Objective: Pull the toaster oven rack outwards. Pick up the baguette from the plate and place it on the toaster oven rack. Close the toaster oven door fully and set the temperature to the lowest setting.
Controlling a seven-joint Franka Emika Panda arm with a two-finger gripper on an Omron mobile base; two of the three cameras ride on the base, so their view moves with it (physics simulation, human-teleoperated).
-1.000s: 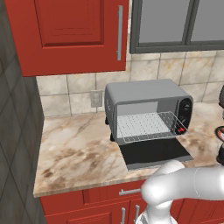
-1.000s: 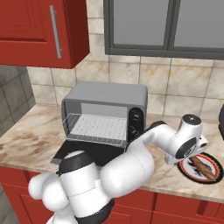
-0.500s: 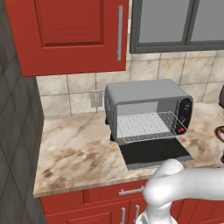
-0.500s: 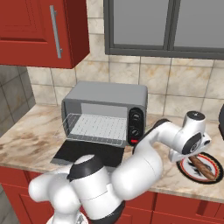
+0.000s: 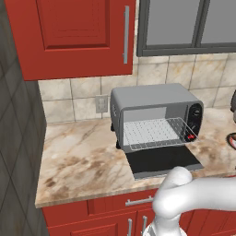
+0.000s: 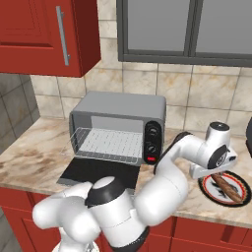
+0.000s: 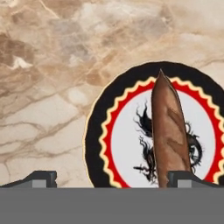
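Note:
The grey toaster oven (image 5: 156, 103) (image 6: 118, 110) stands at the back of the counter. Its door (image 5: 163, 161) (image 6: 98, 172) lies open and flat in front of it. The wire rack (image 5: 154, 133) (image 6: 110, 142) sticks partly out of the cavity. To the oven's right, the baguette (image 6: 227, 187) (image 7: 168, 131) lies on a black, red and white plate (image 6: 209, 189) (image 7: 94, 131). My gripper (image 6: 215, 171) (image 7: 113, 179) hovers open just above the plate. The loaf's near end is under the right fingertip (image 7: 188, 178); the left fingertip (image 7: 41, 178) is over bare counter.
Red cabinets (image 5: 78, 32) and glass-front cabinets (image 6: 187, 24) hang above the oven. The marble counter (image 5: 78, 156) runs left to a tiled side wall. A dark object (image 6: 249, 142) stands at the right edge, behind the plate. Red drawers sit under the counter's front edge.
My arm has swung a little to the right and the hand has settled over the plate. The oven, rack, door and baguette have not moved.

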